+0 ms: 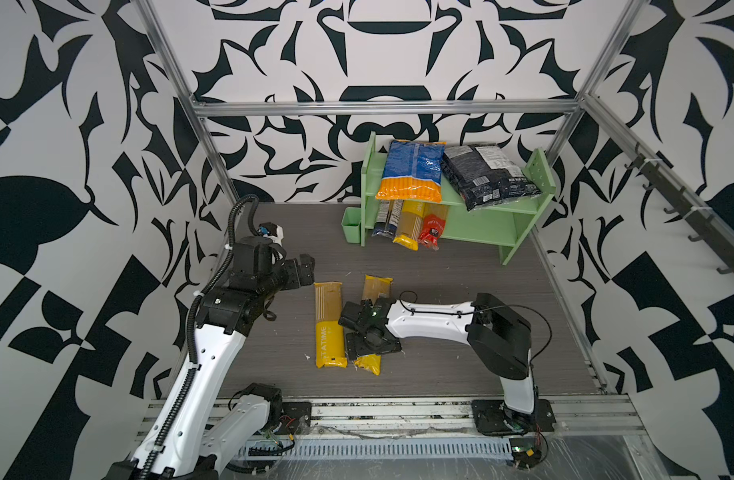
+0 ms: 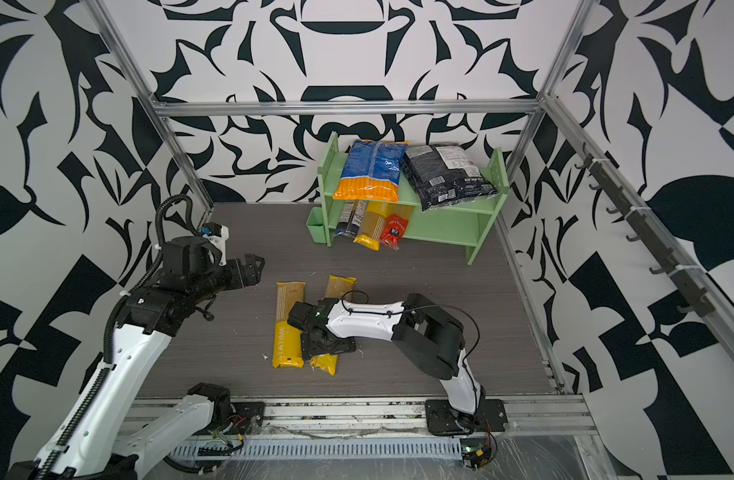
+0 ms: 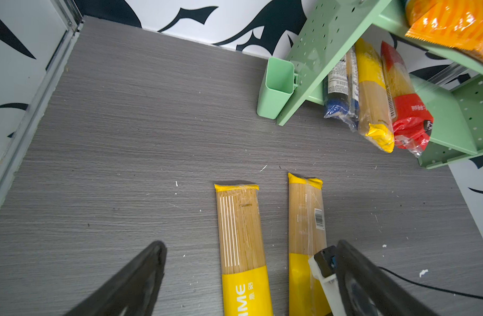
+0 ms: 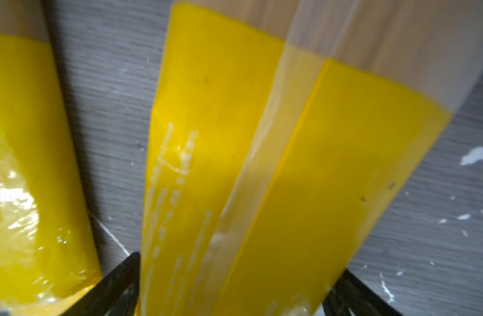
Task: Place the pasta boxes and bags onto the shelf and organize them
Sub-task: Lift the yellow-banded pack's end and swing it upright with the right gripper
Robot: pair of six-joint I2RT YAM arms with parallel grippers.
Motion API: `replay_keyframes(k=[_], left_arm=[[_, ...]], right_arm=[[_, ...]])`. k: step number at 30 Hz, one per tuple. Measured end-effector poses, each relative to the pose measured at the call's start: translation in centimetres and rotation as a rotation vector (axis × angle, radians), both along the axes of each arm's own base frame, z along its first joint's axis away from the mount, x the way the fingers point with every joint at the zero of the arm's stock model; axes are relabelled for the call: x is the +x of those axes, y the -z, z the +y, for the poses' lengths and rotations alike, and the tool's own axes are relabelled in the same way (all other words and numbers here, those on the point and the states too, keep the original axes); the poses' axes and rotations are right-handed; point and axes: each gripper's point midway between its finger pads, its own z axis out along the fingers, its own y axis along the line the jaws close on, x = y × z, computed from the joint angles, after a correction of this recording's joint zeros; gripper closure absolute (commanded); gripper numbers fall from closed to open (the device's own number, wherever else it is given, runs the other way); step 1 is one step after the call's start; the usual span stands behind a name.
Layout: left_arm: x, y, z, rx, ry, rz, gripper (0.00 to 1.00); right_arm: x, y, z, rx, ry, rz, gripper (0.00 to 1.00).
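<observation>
right gripper (image 4: 232, 265): fingers (image 4: 125, 276) wide, astride yellow pack (image 4: 221, 109) | left gripper (image 3: 251, 243): wide, empty

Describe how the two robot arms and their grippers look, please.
Both arms have white shells with black joints. The left arm carries a ribbed black cable hose; the right arm has thin black wires. The gripper fingers are black and tapered.

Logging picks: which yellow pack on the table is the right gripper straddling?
The pack showing its barcode; the right gripper straddles it, the lettered pack lies beside.
</observation>
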Motion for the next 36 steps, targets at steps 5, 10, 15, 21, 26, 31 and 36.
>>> replay_keyframes(k=[5, 10, 15, 21, 26, 31, 36], left_arm=[[0.4, 0.5, -0.1, 0.004, 0.0, 0.017, 0.01], [1.3, 0.2, -0.3, 0.003, 0.001, 0.011, 0.01], [2.4, 0.2, -0.7, -0.001, 0.005, 0.017, 0.01], [4.3, -0.3, -1.5, -0.012, 0.016, 0.014, 0.01], [5.9, -1.0, -2.1, -0.022, 0.026, 0.003, 0.01], [7.1, -1.5, -2.6, -0.031, 0.037, -0.007, 0.01], [8.4, -1.2, -3.4, -0.054, 0.053, -0.002, 0.01]], right_arm=[[-0.2, 0.2, -0.5, 0.005, 0.002, 0.004, 0.45], [-0.6, 0.2, -1.6, 0.065, 0.047, 0.013, 0.73], [-0.8, -0.3, -2.2, 0.213, 0.072, 0.017, 0.88], [-1.6, -0.6, -4.7, 0.324, 0.098, 0.024, 1.0], [-2.4, -1.2, -7.5, 0.347, 0.121, 0.033, 1.0], [-2.9, -2.7, -9.8, 0.39, 0.16, 0.027, 1.0], [-3.1, -5.0, -12.6, 0.443, 0.218, -0.005, 1.0]])
